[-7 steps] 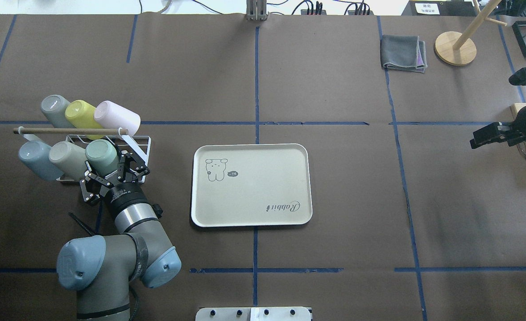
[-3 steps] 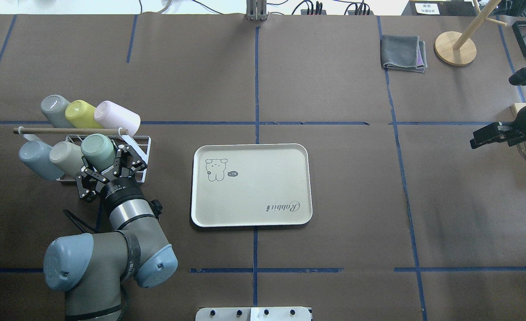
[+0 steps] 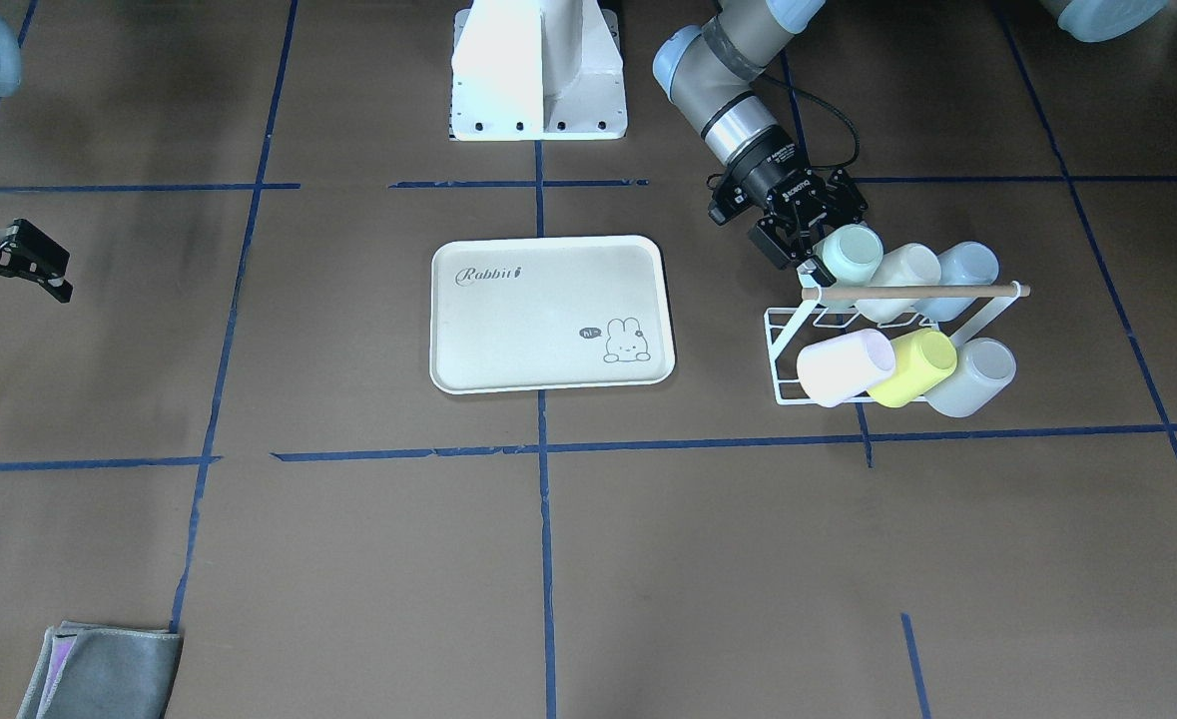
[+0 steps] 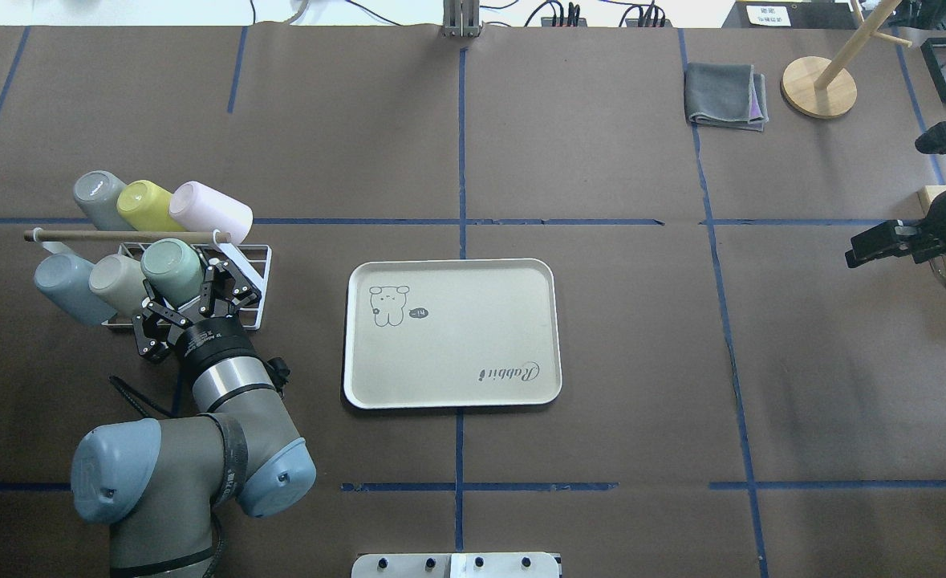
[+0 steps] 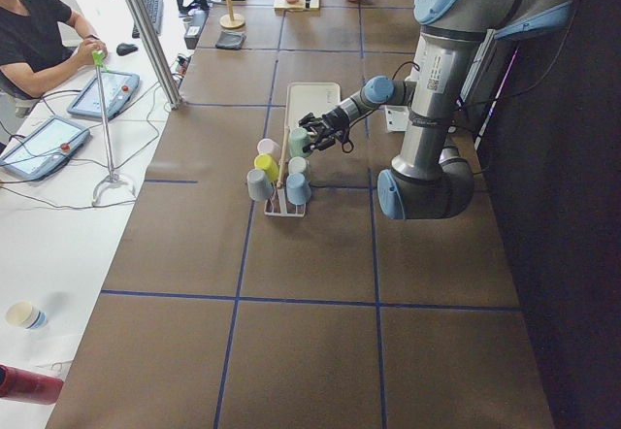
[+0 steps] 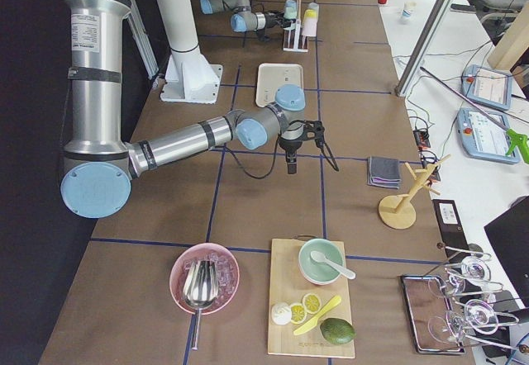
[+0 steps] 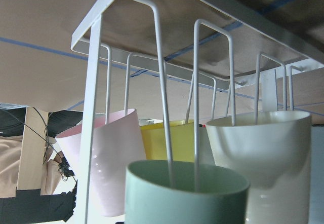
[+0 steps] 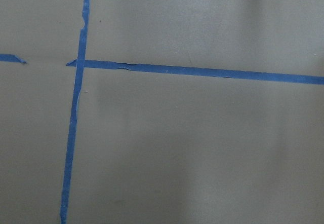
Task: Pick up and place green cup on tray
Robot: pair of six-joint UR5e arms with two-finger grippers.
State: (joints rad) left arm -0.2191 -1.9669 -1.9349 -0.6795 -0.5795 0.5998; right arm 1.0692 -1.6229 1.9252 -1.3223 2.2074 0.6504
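Note:
The green cup (image 4: 169, 267) hangs mouth-down on the white wire rack (image 4: 253, 263) at the table's left, the nearest cup to the tray in the front row. My left gripper (image 4: 188, 291) is closed around its body; in the left wrist view the cup's rim (image 7: 187, 191) fills the bottom, with wire prongs still inside it. The same cup shows in the front view (image 3: 848, 252). The cream "Rabbit" tray (image 4: 452, 353) lies flat at the table's centre, with nothing on it. My right gripper (image 4: 874, 245) hangs open and empty at the far right.
The rack also holds beige (image 4: 115, 281), blue (image 4: 59, 282), grey (image 4: 97, 197), yellow (image 4: 142, 205) and pink (image 4: 209, 211) cups under a wooden rod (image 4: 119, 236). A grey cloth (image 4: 725, 95) and a wooden stand (image 4: 819, 87) sit far right.
My left gripper and the green cup have shifted together slightly up. The left arm's elbow has swung left. The right arm has not moved.

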